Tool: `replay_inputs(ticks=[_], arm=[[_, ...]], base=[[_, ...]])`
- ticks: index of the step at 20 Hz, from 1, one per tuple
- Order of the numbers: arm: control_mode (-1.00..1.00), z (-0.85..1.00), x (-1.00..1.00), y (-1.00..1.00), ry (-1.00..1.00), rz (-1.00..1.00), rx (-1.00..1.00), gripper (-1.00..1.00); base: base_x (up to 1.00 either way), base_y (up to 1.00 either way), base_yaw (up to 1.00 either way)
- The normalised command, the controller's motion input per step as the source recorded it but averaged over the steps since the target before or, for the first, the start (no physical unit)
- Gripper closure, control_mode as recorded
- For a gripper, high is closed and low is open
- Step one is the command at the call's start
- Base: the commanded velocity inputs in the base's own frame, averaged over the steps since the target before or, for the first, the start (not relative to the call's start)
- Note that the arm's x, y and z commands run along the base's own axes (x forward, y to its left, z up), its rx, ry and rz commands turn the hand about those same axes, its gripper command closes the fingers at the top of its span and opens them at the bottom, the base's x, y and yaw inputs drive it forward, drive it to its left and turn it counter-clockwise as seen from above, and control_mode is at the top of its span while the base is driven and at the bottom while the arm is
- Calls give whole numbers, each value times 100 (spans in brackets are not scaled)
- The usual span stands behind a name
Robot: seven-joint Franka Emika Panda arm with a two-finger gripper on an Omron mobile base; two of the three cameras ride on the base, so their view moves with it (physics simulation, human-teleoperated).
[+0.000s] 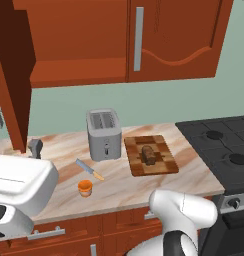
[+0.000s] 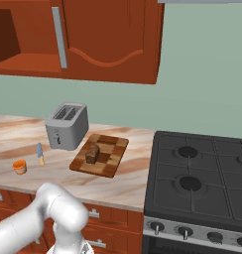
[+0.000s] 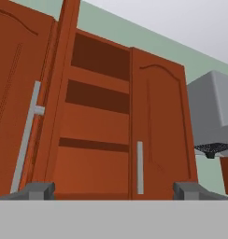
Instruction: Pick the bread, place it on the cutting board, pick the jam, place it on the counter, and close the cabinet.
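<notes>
Bread [image 1: 149, 154] on the board [image 1: 166, 161], jam [image 1: 85, 187] on the counter [image 1: 194, 165]: only the cabinet [image 3: 95, 126] remains. Pincer [image 3: 111, 190], fingers spread and empty, should press the open left door [image 3: 22, 102] near its handle [image 3: 26, 140], sweeping it shut.

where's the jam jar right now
The jam sits on the counter near its front edge, just in front of the knife and left of the cutting board.
</notes>
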Motion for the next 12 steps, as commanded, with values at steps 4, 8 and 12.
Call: replay_inputs(ticks=[4,8,12], arm=[[-100,-9,0,29,0,0,0,-100],[-100,-9,0,29,0,0,0,-100],[-100,-6,8,29,0,0,0,-100]], base=[[0,0,0],[0,0,0],[0,0,0]])
